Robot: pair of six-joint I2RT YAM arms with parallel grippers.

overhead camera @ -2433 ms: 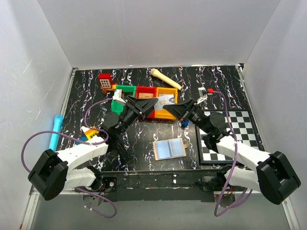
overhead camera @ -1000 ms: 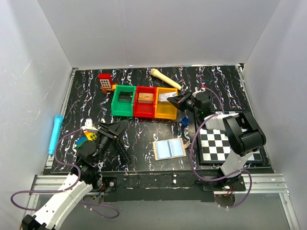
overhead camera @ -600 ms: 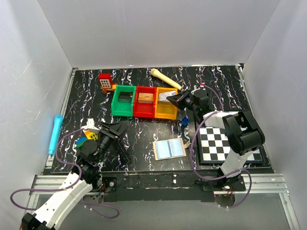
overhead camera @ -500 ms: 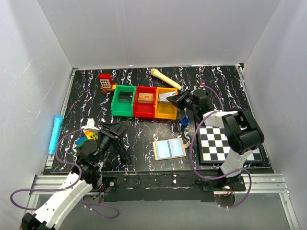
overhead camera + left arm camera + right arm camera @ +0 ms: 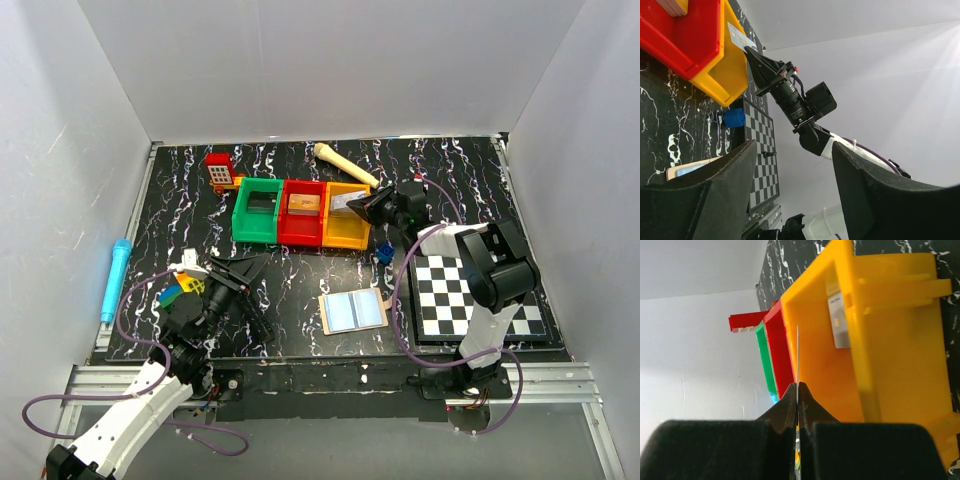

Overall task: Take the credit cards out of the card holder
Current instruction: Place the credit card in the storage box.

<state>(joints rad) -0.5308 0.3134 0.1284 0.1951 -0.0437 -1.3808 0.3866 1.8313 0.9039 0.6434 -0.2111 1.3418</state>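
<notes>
Marbled table [image 5: 300, 290]: tan, blue-lined card holder [image 5: 352, 312] open; left jaws wide, right on card [image 5: 741, 39].

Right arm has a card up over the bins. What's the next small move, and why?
Probably open the right fingers and let the card drop. It is pinched edge-on just above the yellow bin, where another card lies flat, so a release here should land it inside. The card holder lies open on the table.
</notes>
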